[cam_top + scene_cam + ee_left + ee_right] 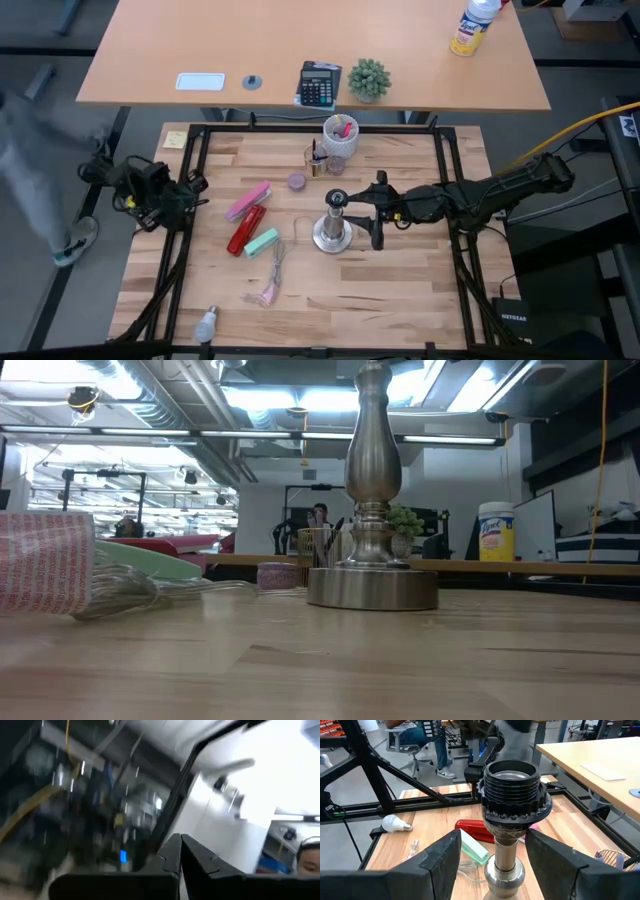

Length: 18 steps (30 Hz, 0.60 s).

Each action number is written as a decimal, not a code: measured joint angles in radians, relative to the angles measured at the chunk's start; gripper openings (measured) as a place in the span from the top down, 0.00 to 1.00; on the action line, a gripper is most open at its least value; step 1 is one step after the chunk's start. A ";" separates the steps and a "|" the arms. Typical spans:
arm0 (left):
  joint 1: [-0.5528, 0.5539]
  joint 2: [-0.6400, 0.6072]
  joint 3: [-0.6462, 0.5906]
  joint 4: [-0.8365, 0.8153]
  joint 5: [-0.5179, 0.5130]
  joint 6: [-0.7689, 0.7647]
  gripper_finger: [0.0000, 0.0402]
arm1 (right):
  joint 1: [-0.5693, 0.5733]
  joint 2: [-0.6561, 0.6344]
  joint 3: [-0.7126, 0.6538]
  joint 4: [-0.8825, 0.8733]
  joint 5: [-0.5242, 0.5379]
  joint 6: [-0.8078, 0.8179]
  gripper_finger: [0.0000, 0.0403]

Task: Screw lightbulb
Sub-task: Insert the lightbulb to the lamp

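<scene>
Right gripper (492, 857): fingers spread, flanking the silvery metal socket stand (333, 228) at table centre, not touching it.
Left gripper (200, 187): fingers pressed together, empty, at 9 o'clock edge.
Small frosted-white lightbulb (206, 324): lying at 7 o'clock corner, well apart from both grippers.

Silvery socket stand (333, 230) mid-table, red case (245, 231), mint box (262, 242), white cup (340, 134) behind

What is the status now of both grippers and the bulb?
Right gripper open, straddling silvery metal socket stand, not gripping. Left gripper shut, empty, at table's left edge. Small frosted-white lightbulb lying at near-left corner, untouched. Socket empty.
</scene>
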State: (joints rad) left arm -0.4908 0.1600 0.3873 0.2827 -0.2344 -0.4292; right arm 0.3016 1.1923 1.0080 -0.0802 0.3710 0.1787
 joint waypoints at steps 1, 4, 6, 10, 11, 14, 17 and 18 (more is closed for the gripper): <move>0.000 0.004 0.038 -0.105 0.000 -0.063 1.00 | 0.000 0.000 0.000 0.001 0.000 0.000 0.44; 0.000 0.031 0.150 -0.416 0.009 -0.276 1.00 | 0.000 0.000 0.000 0.001 0.000 0.000 0.44; 0.000 0.064 0.210 -0.573 0.046 -0.432 1.00 | 0.000 0.000 0.000 0.001 0.000 0.000 0.44; 0.000 0.165 0.271 -0.730 0.216 -0.747 1.00 | 0.000 0.000 0.000 0.001 0.000 0.000 0.44; 0.000 0.198 0.271 -0.734 0.277 -0.815 1.00 | 0.000 0.000 0.000 0.001 0.001 0.000 0.44; 0.000 0.305 0.272 -0.736 0.483 -1.026 1.00 | 0.000 0.000 0.000 0.001 0.001 0.000 0.44; -0.006 0.416 0.272 -0.735 0.719 -1.234 1.00 | 0.000 0.000 0.000 0.000 0.001 0.000 0.44; -0.017 0.452 0.272 -0.736 0.789 -1.291 1.00 | 0.000 0.000 0.000 0.000 0.001 0.000 0.44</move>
State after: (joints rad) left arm -0.5073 0.6122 0.6594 -0.4529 0.5543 -1.7197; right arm 0.3012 1.1925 1.0080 -0.0799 0.3717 0.1783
